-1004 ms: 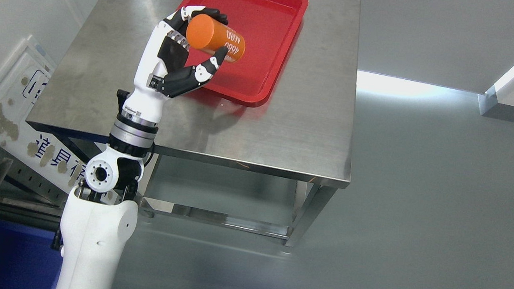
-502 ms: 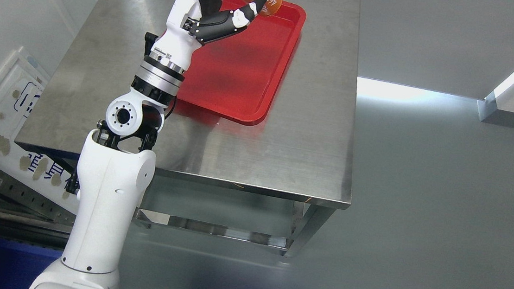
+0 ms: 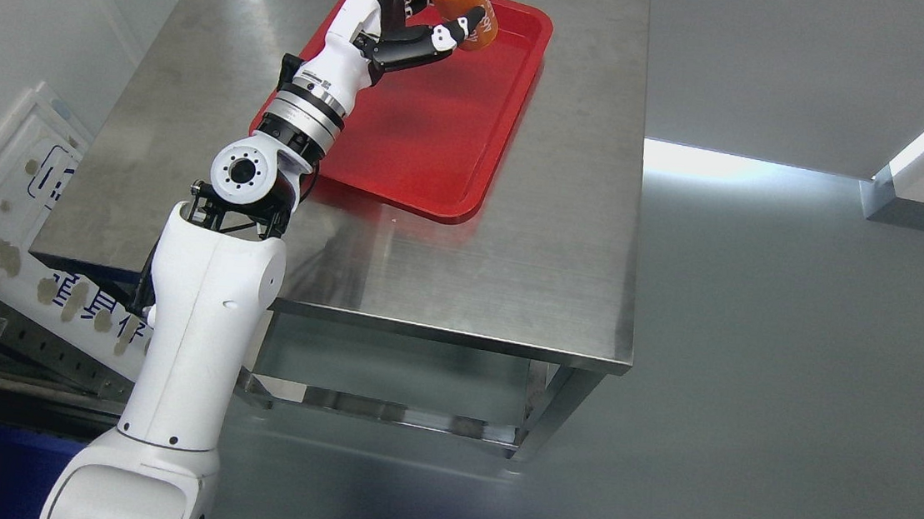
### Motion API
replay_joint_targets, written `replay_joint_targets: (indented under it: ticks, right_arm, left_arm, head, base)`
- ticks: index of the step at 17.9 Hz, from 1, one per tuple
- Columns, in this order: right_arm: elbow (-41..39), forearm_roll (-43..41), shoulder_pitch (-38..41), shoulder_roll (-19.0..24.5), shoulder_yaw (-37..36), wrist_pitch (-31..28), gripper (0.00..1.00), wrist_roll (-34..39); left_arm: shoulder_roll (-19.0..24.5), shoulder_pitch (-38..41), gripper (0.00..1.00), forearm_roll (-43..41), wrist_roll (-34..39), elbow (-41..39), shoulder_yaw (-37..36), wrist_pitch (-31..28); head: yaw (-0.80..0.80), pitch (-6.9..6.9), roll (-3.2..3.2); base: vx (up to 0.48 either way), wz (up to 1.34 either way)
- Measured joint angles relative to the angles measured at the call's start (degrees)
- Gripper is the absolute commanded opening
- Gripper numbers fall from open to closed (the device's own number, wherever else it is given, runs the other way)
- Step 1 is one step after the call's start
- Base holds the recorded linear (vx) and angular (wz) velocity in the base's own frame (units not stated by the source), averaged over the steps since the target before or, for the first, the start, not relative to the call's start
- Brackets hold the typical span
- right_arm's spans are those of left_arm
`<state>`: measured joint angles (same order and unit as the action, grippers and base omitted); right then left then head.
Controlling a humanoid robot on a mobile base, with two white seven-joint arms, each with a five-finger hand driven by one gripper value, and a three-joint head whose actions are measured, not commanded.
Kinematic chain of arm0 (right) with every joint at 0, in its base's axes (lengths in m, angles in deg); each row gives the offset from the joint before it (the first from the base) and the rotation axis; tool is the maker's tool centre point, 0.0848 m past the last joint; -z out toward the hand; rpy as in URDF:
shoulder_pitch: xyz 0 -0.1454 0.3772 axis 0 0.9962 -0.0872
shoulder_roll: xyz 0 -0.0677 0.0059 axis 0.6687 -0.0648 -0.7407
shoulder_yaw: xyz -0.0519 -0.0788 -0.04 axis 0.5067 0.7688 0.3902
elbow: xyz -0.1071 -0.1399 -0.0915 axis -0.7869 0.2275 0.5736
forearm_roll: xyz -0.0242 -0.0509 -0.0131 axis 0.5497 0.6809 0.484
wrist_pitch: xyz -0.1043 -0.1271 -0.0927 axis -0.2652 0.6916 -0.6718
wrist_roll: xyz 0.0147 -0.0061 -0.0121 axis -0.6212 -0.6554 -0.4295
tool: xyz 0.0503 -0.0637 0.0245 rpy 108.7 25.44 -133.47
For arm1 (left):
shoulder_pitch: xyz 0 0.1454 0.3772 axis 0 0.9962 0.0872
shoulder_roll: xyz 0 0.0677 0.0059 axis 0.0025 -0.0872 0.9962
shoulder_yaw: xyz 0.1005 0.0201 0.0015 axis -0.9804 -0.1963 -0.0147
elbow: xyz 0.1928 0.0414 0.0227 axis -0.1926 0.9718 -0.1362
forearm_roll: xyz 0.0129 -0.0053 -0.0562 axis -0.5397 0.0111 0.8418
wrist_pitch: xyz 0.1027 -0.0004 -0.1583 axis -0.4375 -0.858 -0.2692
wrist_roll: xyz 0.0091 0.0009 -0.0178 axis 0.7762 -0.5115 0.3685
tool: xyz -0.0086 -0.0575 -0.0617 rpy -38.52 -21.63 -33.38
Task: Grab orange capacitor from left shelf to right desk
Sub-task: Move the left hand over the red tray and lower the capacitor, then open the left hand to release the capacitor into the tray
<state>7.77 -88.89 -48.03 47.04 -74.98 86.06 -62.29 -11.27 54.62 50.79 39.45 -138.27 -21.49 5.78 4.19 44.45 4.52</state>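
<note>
A brushed stainless-steel counter [image 3: 514, 239] on angular legs is shown from above, set against a grey floor. On its far half a shallow red rectangular plastic tray [image 3: 439, 136] is carried; no contents are visible in it. The white-shelled left arm [image 3: 201, 329] is extended from the lower left across the counter's near edge and over the tray. The left hand [image 3: 404, 16], white with black fingers [image 3: 414, 42], is clenched around the orange cylindrical capacitor [image 3: 461, 0], which is held clear of the tray floor, above the tray's far end near the top of the view, with its flat end tilted toward the camera. The right arm is not seen. The task is judged to be at the carrying-to-release stage. Several risks may be inferred: since the cylinder is held tilted, it could roll on being released and be stopped only by the low tray rim; a release from height could cause a bounce out of the tray; and a slip from the smooth casing is possible if the grasp is loosened unevenly.
</note>
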Motion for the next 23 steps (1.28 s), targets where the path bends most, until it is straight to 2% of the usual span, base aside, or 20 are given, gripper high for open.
replay_joint_targets:
  ticks: [8, 11, 13, 15, 16, 19, 23]
  right_arm:
    - [0.0, 0.0, 0.0, 0.0, 0.0, 0.0, 1.00, 0.0]
    - [0.0, 0.0, 0.0, 0.0, 0.0, 0.0, 1.00, 0.0]
    - [0.0, 0.0, 0.0, 0.0, 0.0, 0.0, 1.00, 0.0]
    - [0.0, 0.0, 0.0, 0.0, 0.0, 0.0, 1.00, 0.0]
    - [0.0, 0.0, 0.0, 0.0, 0.0, 0.0, 1.00, 0.0]
    - [0.0, 0.0, 0.0, 0.0, 0.0, 0.0, 1.00, 0.0]
    - [0.0, 0.0, 0.0, 0.0, 0.0, 0.0, 1.00, 0.0]
  left_arm:
    - [1.2, 0.3, 0.09, -1.7, -0.4, 5.4, 1.7, -0.8]
    - [1.9, 0.8, 0.24, -2.3, -0.8, 6.6, 2.4, -0.8]
    - [2.1, 0.9, 0.48, -2.6, -1.1, 7.1, 2.7, -1.5]
    - [2.1, 0.5, 0.84, -2.7, -1.2, 7.6, 2.9, -3.0]
    - [2.1, 0.0, 0.93, -2.8, -1.3, 7.8, 3.0, -4.4]
    - [2.1, -1.4, 0.98, -2.9, -1.4, 8.0, 3.1, -9.8]
    - [1.4, -2.7, 1.00, -3.0, -1.5, 7.5, 3.3, -12.3]
  head:
    - [0.00, 0.00, 0.00]
    - [0.00, 0.00, 0.00]
    - [0.00, 0.00, 0.00]
    - [0.00, 0.00, 0.00]
    - [0.00, 0.00, 0.00]
    - [0.00, 0.00, 0.00]
    - [0.00, 0.00, 0.00]
  base:
    - [0.000, 0.00]
    - [0.000, 0.00]
    - [0.001, 0.01]
    - [0.001, 0.01]
    - [0.000, 0.00]
    - [0.000, 0.00]
    - [-0.001, 0.00]
